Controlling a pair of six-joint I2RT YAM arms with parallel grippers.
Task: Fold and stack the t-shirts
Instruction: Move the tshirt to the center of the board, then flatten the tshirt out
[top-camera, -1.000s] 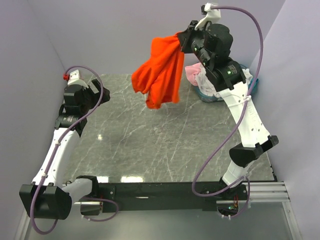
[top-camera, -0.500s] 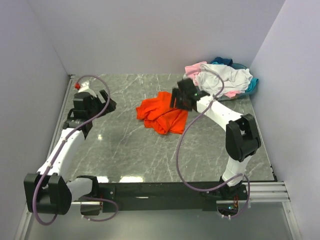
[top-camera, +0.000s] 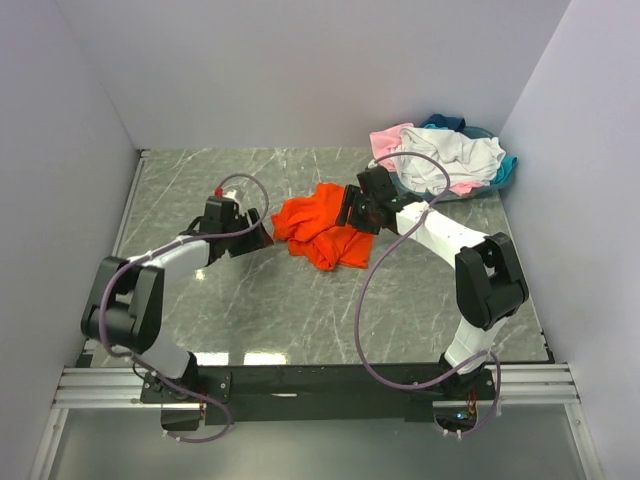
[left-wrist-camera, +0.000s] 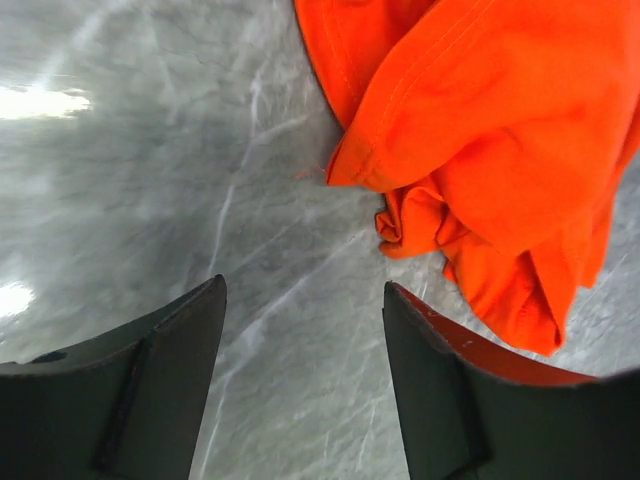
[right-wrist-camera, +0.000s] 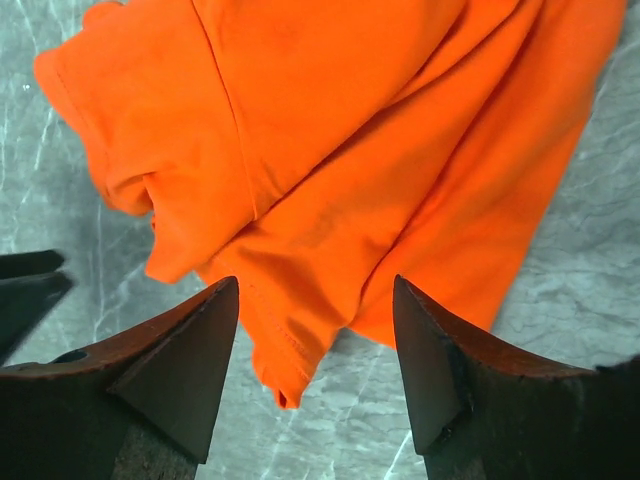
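The bench (top-camera: 300, 310) is smooth, glossy, stone-like grey veined in white and throws back the lights, the orange shirt (top-camera: 322, 236) is soft matt cloth, creased, with stitched hems, as are the piled shirts (top-camera: 450, 158), and the left tool (left-wrist-camera: 303, 300) and right tool (right-wrist-camera: 315, 290) show matt black plastic.

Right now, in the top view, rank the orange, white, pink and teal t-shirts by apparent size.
1. The bright orange fabric t-shirt and the white fabric t-shirt: about alike, unranked.
2. The pale pink fabric t-shirt and the teal blue fabric t-shirt: only edges show around the white one; also alike.
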